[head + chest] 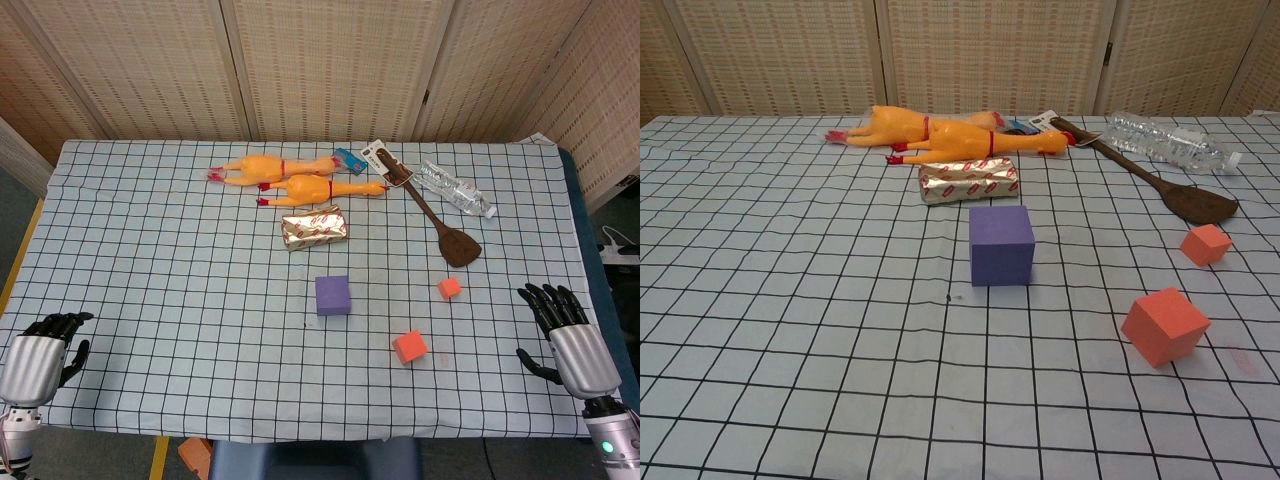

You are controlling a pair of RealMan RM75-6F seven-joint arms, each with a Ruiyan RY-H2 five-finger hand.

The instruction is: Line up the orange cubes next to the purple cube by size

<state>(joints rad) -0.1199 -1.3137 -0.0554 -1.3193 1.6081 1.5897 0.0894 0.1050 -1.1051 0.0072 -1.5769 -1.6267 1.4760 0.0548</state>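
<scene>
Nearest of all, the left hand (40, 355) is being held over the near left corner of the checked tablecloth (180, 290). Its fingers are curled in, and nothing is being held in them. The right hand (565, 330) is being held over the near right edge, with its fingers spread apart and nothing in them. Neither hand is being shown in the chest view.

A little ahead of the right hand, and toward the middle of the table, the bigger orange cube (410, 346) is being shown, turned at a slant to the grid lines. Nearer to that hand, the small orange cube (449, 288) is lying by itself, apart from the bigger one. The purple cube (333, 295) is sitting near the middle, well apart from both hands and closer to the right one. It is not being touched by either orange cube.

Past the purple cube, a shiny foil-wrapped packet (315, 227) is lying. Beyond the small orange cube, a brown wooden spatula (440, 215) is stretched out, with its wide end pointing toward the right hand. Farthest from both hands, two yellow rubber chickens (290, 178) are lying side by side, and a clear plastic bottle (457, 189) is lying on its side next to the spatula's handle.
</scene>
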